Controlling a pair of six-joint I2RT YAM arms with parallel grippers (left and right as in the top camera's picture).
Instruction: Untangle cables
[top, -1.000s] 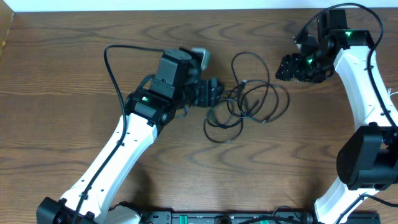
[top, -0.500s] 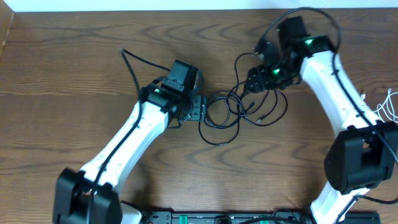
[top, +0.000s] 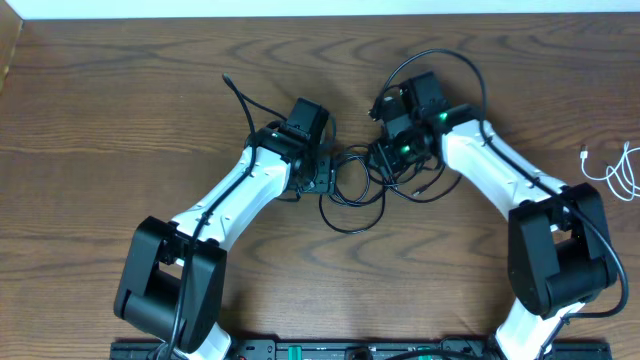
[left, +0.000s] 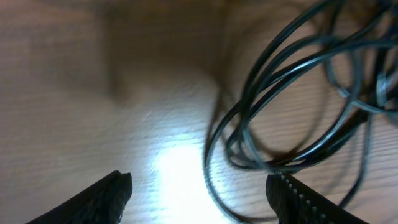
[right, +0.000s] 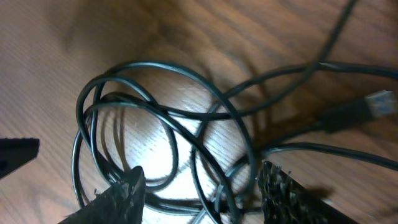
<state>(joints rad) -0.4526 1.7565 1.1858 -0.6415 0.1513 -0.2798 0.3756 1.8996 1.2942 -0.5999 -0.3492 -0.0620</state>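
Note:
The black cables (top: 368, 190) lie in a tangle of overlapping loops at mid-table. My left gripper (top: 326, 176) is at the tangle's left edge, and in the left wrist view it (left: 200, 194) is open and low over the wood. One loop (left: 261, 124) curves just inside its right finger (left: 292, 196). My right gripper (top: 388, 154) is over the tangle's upper right. In the right wrist view its jaws (right: 202, 190) stand apart, straddling several crossing strands (right: 186, 134) without pinching them. A plug end (right: 378, 101) lies to the right. A white cable (top: 612, 168) lies far right.
Thicker black wires arc up from both arms (top: 240, 98) (top: 440, 60). The table's back edge meets a white wall (top: 320, 8). A black rail (top: 330, 350) runs along the front edge.
Both arms have closed in on the tangle. The right gripper came from the back right down onto the loops, and its jaws have narrowed. The left gripper came down at the left edge.

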